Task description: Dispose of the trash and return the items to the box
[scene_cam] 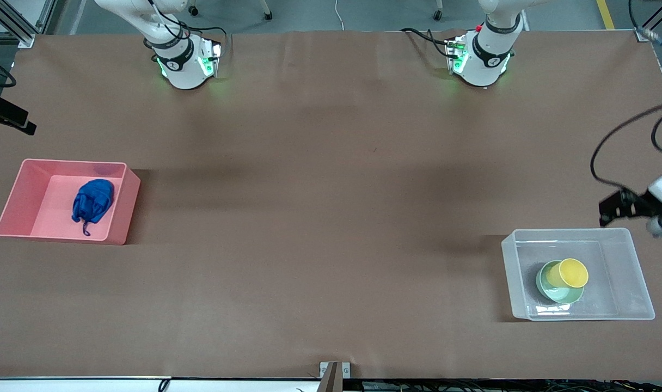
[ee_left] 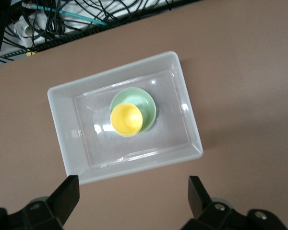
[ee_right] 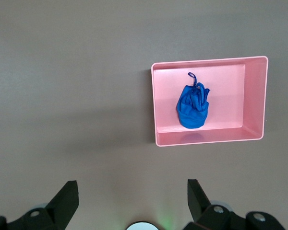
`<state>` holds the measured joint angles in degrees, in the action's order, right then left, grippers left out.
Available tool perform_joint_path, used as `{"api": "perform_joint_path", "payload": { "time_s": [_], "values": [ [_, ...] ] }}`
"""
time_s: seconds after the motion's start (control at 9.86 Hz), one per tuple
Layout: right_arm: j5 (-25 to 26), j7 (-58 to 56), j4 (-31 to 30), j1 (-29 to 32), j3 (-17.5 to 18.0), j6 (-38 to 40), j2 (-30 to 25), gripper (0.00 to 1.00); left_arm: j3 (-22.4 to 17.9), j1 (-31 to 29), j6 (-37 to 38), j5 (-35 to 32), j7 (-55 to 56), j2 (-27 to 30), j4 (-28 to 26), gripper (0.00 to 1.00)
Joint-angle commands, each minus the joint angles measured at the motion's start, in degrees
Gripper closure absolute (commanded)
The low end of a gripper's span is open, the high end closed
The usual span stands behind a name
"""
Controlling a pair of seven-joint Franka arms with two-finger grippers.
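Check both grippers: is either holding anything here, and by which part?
Nothing is held. The left gripper hangs open high above the clear box; the right gripper hangs open, apart from the pink bin.

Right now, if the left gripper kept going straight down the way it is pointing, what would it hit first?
The left gripper, fingers open, points down at the table. Its line seems to fall inside the clear box, which holds the yellow cup and green bowl. Depth is uncertain, so it might clip the box's rim.

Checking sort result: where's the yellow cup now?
In the front view, the yellow cup sits in the mint-green bowl inside the clear box, at the left arm's end of the table.
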<state>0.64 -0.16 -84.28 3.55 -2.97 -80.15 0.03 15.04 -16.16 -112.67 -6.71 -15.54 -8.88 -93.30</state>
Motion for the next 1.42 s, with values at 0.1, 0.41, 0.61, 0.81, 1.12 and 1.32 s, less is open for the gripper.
{"api": "perform_joint_path", "payload": {
  "time_s": [0.1,0.41,0.61,0.81,1.12,1.32],
  "values": [
    [-0.29,-0.54,0.25,0.5,0.24,0.43,-0.12,0.0,2.36,-0.19,7.78,1.87,1.65,2.12,2.3,0.0],
    [-0.29,-0.54,0.25,0.5,0.24,0.43,-0.12,0.0,2.47,5.66,18.24,2.93,2.87,2.2,9.52,0.0],
    [-0.29,-0.54,0.34,0.5,0.24,0.43,-0.12,0.0,-6.73,14.61,20.99,3.55,8.3,4.56,9.45,0.0],
    [-0.29,-0.54,0.25,0.5,0.24,0.43,-0.12,0.0,-11.24,19.57,25.02,4.42,9.82,5.89,8.92,0.0],
    [-0.29,-0.54,0.25,0.5,0.24,0.35,-0.12,0.0,-13.81,21.96,25.04,5.57,12.19,6.43,7.69,0.0],
    [-0.29,-0.63,0.25,0.5,0.24,0.35,-0.12,0.0,-13.72,21.7,24.52,5.66,12.37,6.42,6.64,0.0]
  ]
}}
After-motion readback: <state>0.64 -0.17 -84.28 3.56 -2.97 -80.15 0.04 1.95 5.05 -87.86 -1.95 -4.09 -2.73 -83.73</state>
